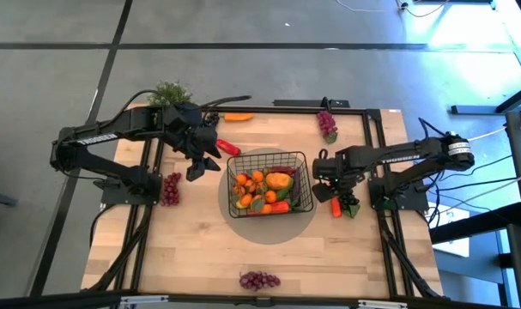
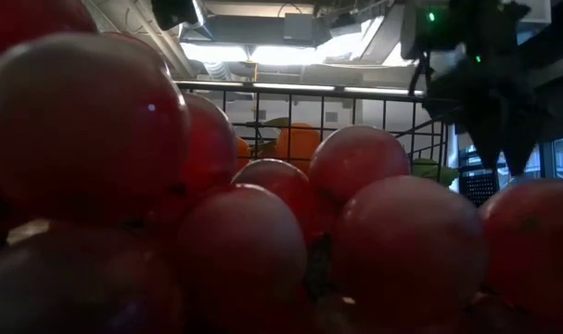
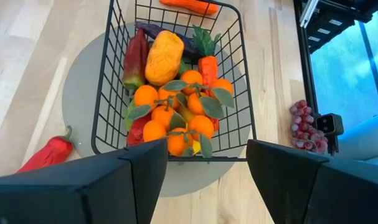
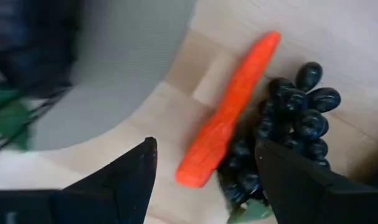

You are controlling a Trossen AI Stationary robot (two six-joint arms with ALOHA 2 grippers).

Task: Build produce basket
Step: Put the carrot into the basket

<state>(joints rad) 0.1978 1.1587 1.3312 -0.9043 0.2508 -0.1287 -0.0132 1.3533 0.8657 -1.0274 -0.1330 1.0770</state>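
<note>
Left gripper (image 1: 204, 165), 9 o'clock of basket (image 1: 304, 157): jaws parted, empty. Basket centre-table, part-filled with produce (image 1: 262, 187). Right gripper (image 4: 204, 163), 3 o'clock: spread wide over carrot (image 4: 229, 113) beside dark grapes (image 4: 294, 124). Carrot probably light, rigid, smooth; best pinched mid-length.

A leafy potted plant (image 1: 171, 92) and a grey round mat (image 1: 228, 209) sit on the wooden table (image 1: 200, 249).

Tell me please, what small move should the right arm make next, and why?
Probably lower the right gripper onto the carrot and close. Its jaws stand open and empty right above the carrot, which lies on the table beside the dark grapes, still outside the basket.
</note>
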